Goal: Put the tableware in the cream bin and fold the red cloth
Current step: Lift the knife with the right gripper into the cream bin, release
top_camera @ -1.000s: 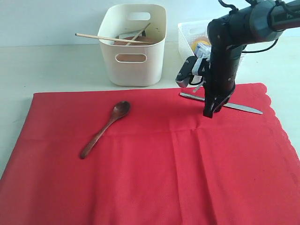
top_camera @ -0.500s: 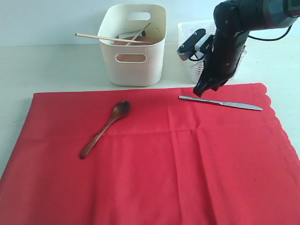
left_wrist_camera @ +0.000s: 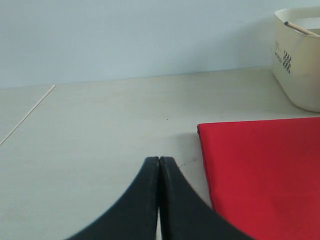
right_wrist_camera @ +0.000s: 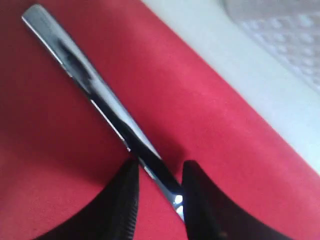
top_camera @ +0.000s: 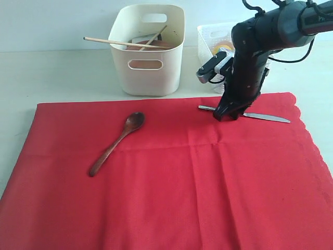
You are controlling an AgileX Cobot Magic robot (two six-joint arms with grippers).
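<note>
My right hand (top_camera: 227, 115) is down on the cloth (top_camera: 171, 177), at about 2 o'clock from its middle, standing over the knife (top_camera: 268, 118). The jaws are apart and straddle the knife near one end: in the right wrist view one finger (right_wrist_camera: 125, 200) sits on each side of the handle and the gap is a little wider than the steel, so I am not gripping it. The knife lies flat on the cloth, pointing roughly from 9 to 3 o'clock, close to the far edge. The spoon (top_camera: 117, 141) lies on the cloth at about 10 o'clock from the middle, bowl end farther from the camera, well apart from the knife. The bin (top_camera: 151, 49) stands on the tabletop (top_camera: 67, 78) at 12 o'clock, just beyond the cloth, with the chopsticks (top_camera: 119, 42) in it, one resting across the rim and sticking out toward 9 o'clock. A white basket (top_camera: 210, 39) stands beside the bin at 1 o'clock. My left hand (left_wrist_camera: 159, 165) is closed, empty, over bare tabletop near a corner of the cloth.
</note>
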